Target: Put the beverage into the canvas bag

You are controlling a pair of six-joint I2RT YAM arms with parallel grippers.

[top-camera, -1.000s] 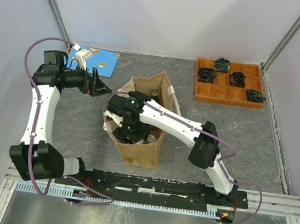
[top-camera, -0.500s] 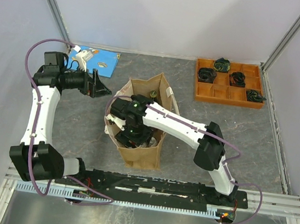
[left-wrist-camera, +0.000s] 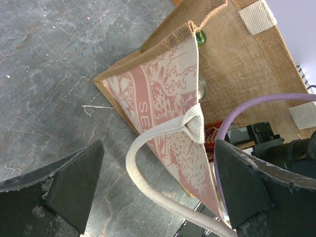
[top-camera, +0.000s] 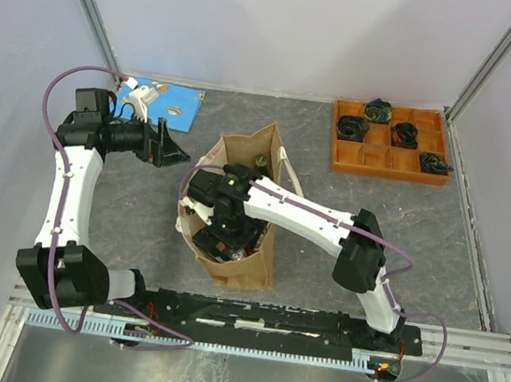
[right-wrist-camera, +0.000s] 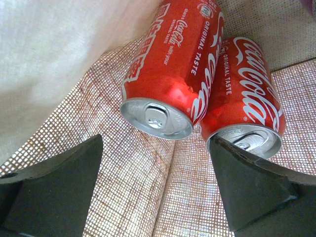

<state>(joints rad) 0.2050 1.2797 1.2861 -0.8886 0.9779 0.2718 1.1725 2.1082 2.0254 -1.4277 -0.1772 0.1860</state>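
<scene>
From overhead, the canvas bag [top-camera: 247, 267] stood open-mouthed in the middle of the desk [top-camera: 418, 241]. The right arm [top-camera: 300, 211] stretched across from the lower right with its wrist sunk inside the bag, so nothing could be made out of its tip from there. The left claw [top-camera: 171, 152] hung just off the bag's upper-left corner, apart from the fabric. An orange tray [top-camera: 373, 159] sat at the upper right and a blue packet [top-camera: 177, 105] at the upper left. I saw no drink on the open desk. From the left wrist, that claw was spread wide with nothing between its fingers. Past it came the bag's pale patterned panel, a cream rope handle [left-wrist-camera: 195, 121] looping toward the lens, and a sliver of red can showing inside the bag near the right of centre. From the right wrist, two red cola cans [right-wrist-camera: 170, 64] stood upright on the woven floor of the bag, touching along their length and filling the upper right. The right claw [right-wrist-camera: 155, 148] was wide open below them, empty and touching neither. I'd judge the placing done, with only the arm's lift out of the bag left.
</scene>
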